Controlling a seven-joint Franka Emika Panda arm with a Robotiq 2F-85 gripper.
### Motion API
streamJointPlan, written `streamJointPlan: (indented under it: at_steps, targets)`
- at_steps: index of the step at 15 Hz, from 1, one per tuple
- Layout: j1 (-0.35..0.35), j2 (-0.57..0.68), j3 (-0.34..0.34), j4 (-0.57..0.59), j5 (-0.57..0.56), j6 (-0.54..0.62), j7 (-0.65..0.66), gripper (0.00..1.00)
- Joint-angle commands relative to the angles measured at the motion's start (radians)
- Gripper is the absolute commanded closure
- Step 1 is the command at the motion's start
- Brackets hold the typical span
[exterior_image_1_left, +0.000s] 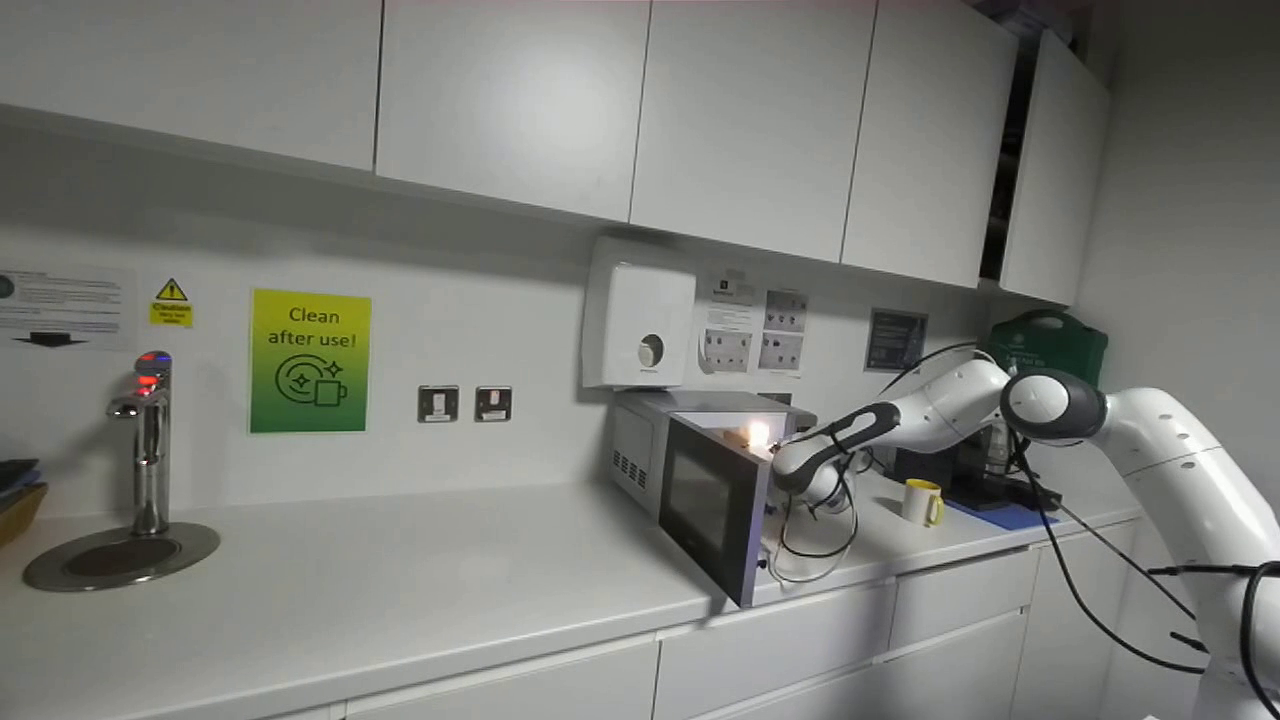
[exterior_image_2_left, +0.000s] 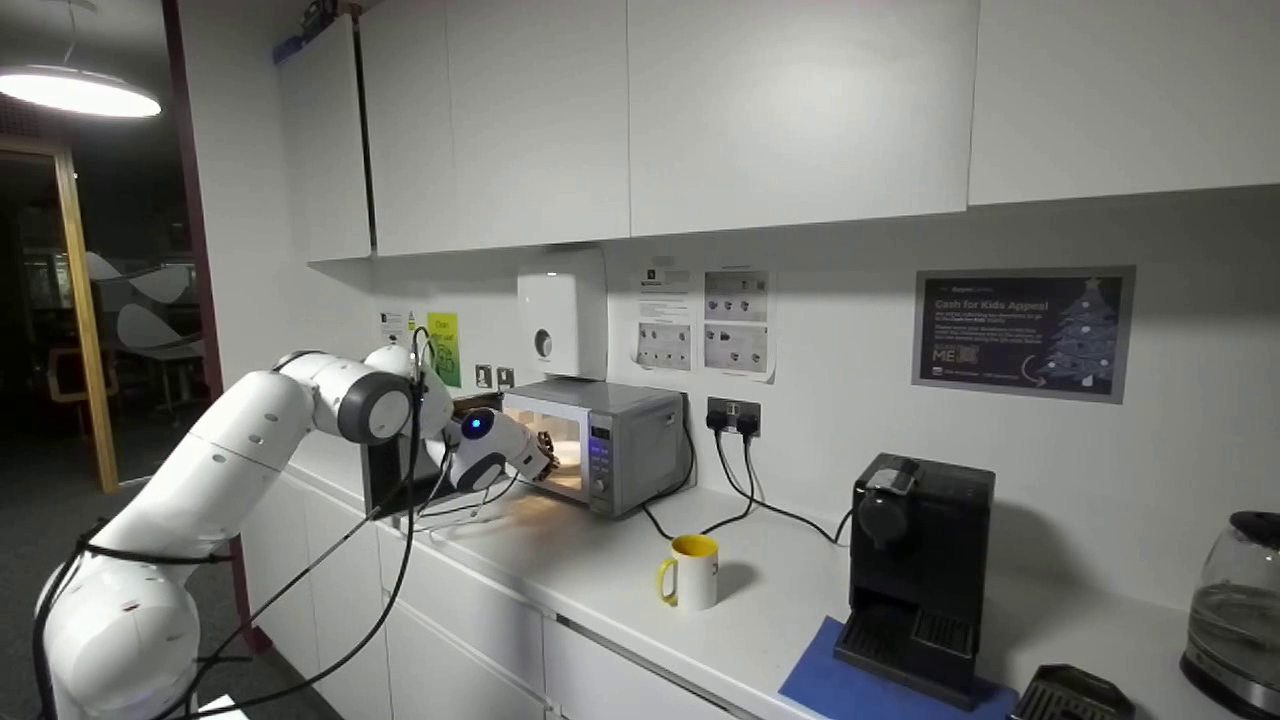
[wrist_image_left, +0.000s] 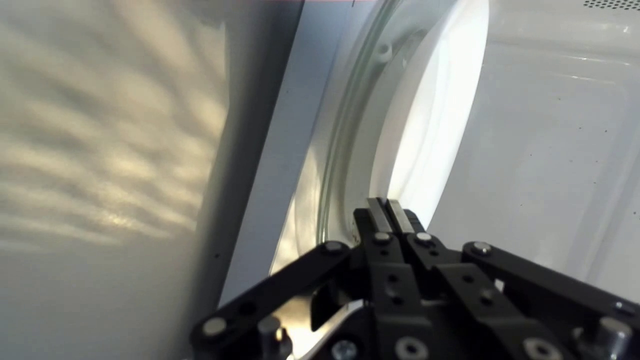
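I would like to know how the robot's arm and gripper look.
The arm is glossy white and rounded, with dark grey joint covers and a blue light. Black cables run along it; a black strap crosses its lower part. The gripper is black, with jointed links, silvery screws and slim metallic fingertips.

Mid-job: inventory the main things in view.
Boxy microwave: 1, grey, on white counter, door open
Round dish: 1, white, inside microwave
Glass turntable: 1, clear, beneath dish
Cylindrical mug: 1, white with yellow, on counter
Boxy coffee machine: 1, black, on blue mat
Glass jug: 1, clear, on counter
Metal tap: 1, chrome, over round drain
Boxy dispenser: 1, white, on wall
Jointed arm: 1, white, at microwave
Gripper: 1, black, closed on dish
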Motion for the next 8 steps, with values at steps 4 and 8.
streamJointPlan:
  at_steps: [4,8]
  targets:
    - [0.056,-0.120,-0.059,-0.122,0.079,0.018,-0.016,0.99]
    - [0.086,-0.165,-0.090,-0.166,0.102,0.016,-0.019,0.99]
